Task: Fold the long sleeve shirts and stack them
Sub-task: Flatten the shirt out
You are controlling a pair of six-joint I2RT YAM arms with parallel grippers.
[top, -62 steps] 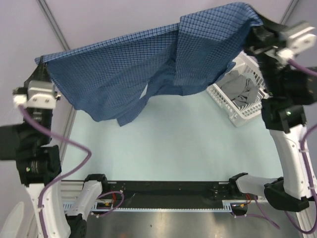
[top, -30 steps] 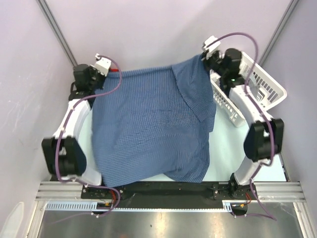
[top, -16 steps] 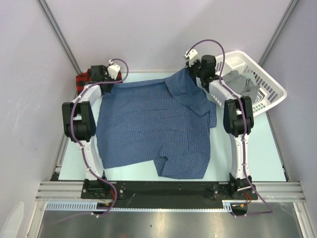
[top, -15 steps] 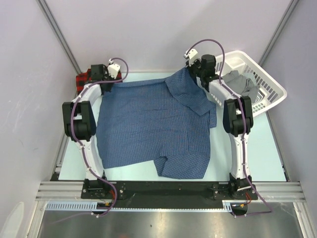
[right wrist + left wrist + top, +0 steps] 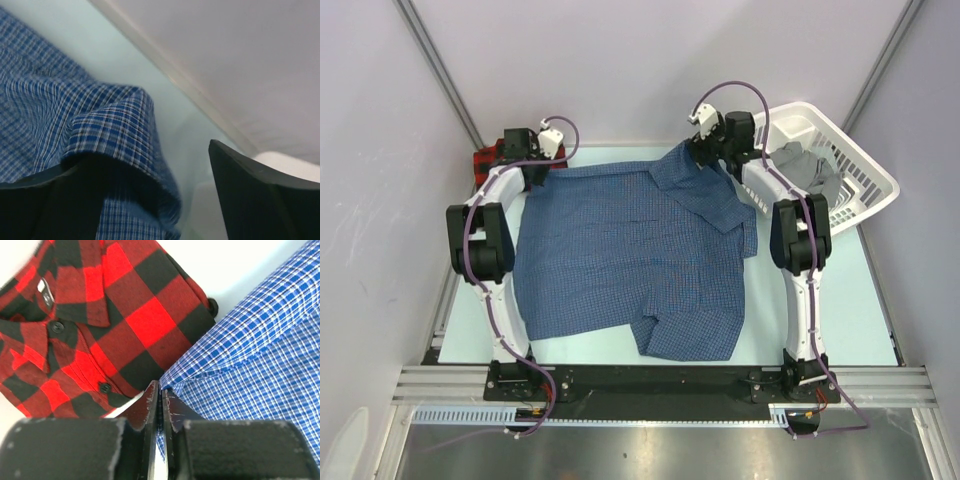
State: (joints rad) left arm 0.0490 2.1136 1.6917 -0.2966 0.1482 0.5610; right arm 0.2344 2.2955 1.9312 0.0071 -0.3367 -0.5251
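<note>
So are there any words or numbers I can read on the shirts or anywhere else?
No text can be read anywhere.
On the red plaid shirt, a small dark tag by the collar: too blurred to read.
On the blue checked shirt and the white basket: no writing shows.

Right gripper (image 5: 145,160) spread wide, black fingers (image 5: 260,200) well apart. Dark blue fine-check cloth shirt (image 5: 45,115) humped up between them, fold draped over one finger. Pale green table (image 5: 115,60) beyond, lilac wall (image 5: 225,50) far.
</note>
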